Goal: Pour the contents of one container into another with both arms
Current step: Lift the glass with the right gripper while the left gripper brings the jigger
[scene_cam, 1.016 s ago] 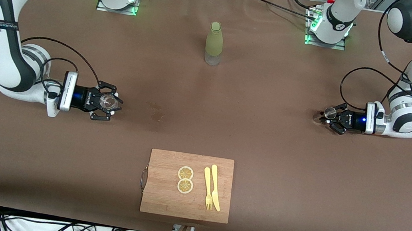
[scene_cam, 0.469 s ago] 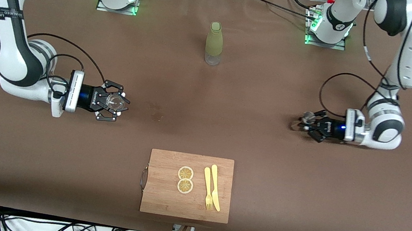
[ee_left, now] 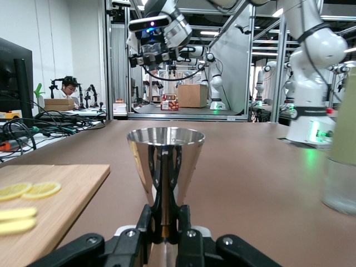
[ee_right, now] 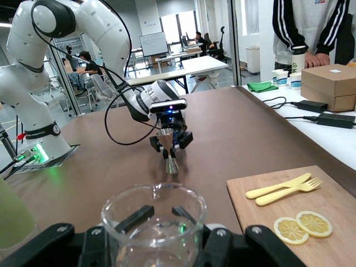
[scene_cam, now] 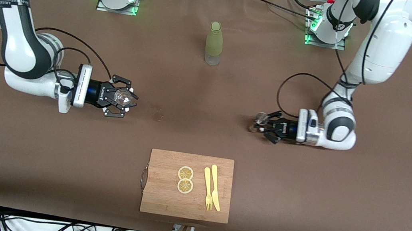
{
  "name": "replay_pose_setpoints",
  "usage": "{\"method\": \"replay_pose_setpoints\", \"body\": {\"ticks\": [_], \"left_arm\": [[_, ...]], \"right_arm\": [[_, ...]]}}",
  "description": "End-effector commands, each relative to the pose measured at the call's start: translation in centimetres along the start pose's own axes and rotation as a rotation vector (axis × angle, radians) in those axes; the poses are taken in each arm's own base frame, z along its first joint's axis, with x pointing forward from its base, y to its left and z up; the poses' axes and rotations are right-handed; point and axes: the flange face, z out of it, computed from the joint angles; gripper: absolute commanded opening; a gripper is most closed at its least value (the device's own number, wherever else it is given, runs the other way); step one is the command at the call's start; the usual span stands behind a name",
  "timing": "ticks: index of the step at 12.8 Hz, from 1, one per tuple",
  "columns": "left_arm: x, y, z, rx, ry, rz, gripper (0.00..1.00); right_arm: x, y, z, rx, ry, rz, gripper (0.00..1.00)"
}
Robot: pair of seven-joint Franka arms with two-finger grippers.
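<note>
Glass tumbler is held upright in the closed jaws of the right gripper, above the tabletop toward the right arm's end. Jigger is clamped at its waist by the left gripper, upright, above the tabletop toward the left arm's end, well apart from the tumbler.

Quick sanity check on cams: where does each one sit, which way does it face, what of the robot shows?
Front: high, across the table, facing the bases; shows both arms, left gripper holding the jigger, right gripper holding the tumbler.
Left wrist: low, over its own gripper and jigger toward the right arm.
Right wrist: over the tumbler toward the left gripper.
Shared: cutting board, lemon slices, bottle.
</note>
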Motion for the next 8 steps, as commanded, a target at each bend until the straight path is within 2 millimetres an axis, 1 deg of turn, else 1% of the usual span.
{"method": "replay_pose_setpoints", "body": {"ticks": [1,2,3,4,5,6,7,8], "left_arm": [[2.7,-1.0,5.7,0.038,-0.01,0.0,0.0],[3.5,-1.3,7.8,0.043,-0.021,-0.004,0.0],[3.9,-1.2,9.6,0.049,-0.03,-0.02,0.0],[4.4,-1.1,11.4,0.05,-0.039,-0.017,0.0],[4.9,-1.1,13.2,0.056,-0.039,-0.013,0.0],[5.1,-0.3,15.3,0.075,-0.016,-0.04,0.0],[4.8,0.5,17.0,0.086,-0.003,-0.063,0.0],[5.0,0.9,18.9,0.085,0.015,-0.064,0.0]], "right_arm": [[1.0,-2.9,0.1,-0.024,-0.043,0.009,0.25],[1.1,-3.4,0.5,-0.02,-0.049,0.008,0.25],[0.9,-4.0,0.4,-0.029,-0.062,0.012,0.25],[1.6,-4.9,1.1,-0.033,-0.079,-0.003,0.25],[1.8,-5.5,1.4,-0.046,-0.096,-0.007,0.25],[2.0,-5.9,1.7,-0.05,-0.107,-0.012,0.25],[1.9,-6.0,2.0,-0.053,-0.113,-0.012,0.25],[2.2,-6.3,2.7,-0.049,-0.118,-0.02,0.25]]}}
